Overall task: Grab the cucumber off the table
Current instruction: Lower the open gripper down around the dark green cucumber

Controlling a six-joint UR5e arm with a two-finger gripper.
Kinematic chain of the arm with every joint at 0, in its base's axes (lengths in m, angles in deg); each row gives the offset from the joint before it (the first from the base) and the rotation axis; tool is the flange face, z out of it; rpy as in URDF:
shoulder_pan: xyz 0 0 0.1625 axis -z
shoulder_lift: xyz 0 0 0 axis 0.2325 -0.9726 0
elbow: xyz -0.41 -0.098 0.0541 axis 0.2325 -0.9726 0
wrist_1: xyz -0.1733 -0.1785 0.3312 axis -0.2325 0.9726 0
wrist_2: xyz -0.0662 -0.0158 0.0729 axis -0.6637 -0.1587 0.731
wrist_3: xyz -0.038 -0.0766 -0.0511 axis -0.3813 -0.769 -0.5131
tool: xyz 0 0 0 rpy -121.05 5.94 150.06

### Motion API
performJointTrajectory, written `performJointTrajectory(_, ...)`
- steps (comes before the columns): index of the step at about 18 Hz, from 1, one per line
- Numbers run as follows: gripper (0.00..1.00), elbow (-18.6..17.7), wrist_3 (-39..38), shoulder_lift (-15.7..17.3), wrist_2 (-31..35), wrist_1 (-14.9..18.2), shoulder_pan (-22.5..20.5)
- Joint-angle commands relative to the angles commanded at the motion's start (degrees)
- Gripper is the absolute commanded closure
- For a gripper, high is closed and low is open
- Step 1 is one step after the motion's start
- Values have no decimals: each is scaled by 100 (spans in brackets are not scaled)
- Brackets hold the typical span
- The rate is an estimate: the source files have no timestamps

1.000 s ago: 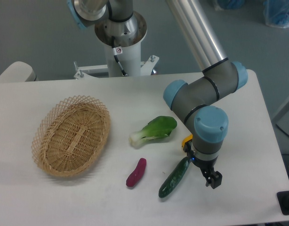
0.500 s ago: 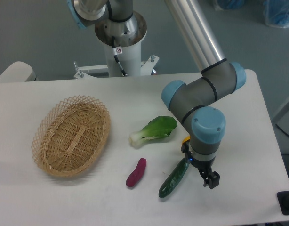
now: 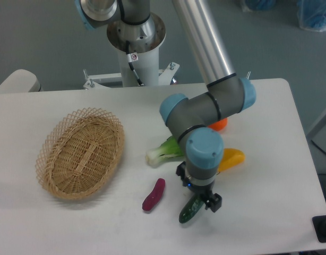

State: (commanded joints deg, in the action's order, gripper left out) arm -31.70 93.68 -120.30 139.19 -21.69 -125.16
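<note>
Near the front edge of the table [image 3: 73,228] we see the cucumber [image 3: 188,212] lying on the white top, only its lower dark green end showing; the rest is hidden under the gripper [image 3: 201,201], which hangs right over it; one dark finger [image 3: 213,202] shows just to the right of the cucumber, the other we cannot make out, so we cannot tell how far the jaws stand apart or whether they have hold of anything. The wrist [image 3: 204,150], grey with a blue cap, stands directly above the gripper and covers part of the bok choy [image 3: 160,151], whose white stem and some green leaf stick out to the left; the purple vegetable [image 3: 153,194] lies just left of the cucumber, apart from it, tilted the same way; a yellow vegetable [image 3: 231,158] peeps out at the right of the wrist, and something orange [image 3: 220,125] shows behind the arm's elbow; a wicker basket [image 3: 81,152] sits well apart at the left of the table; the arm's white base [image 3: 136,50] stands beyond the far edge.
</note>
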Motion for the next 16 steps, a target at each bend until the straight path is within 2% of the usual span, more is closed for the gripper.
performJointTrajectory(7, 0, 88, -281, -167, -35, -386, 9)
performJointTrajectory(11, 0, 237, -377, -308, -26, -422, 122)
performJointTrajectory(15, 0, 229, -615, -378, 9, -492, 202)
performJointTrajectory(16, 3, 229, -633, -378, 9, -492, 211)
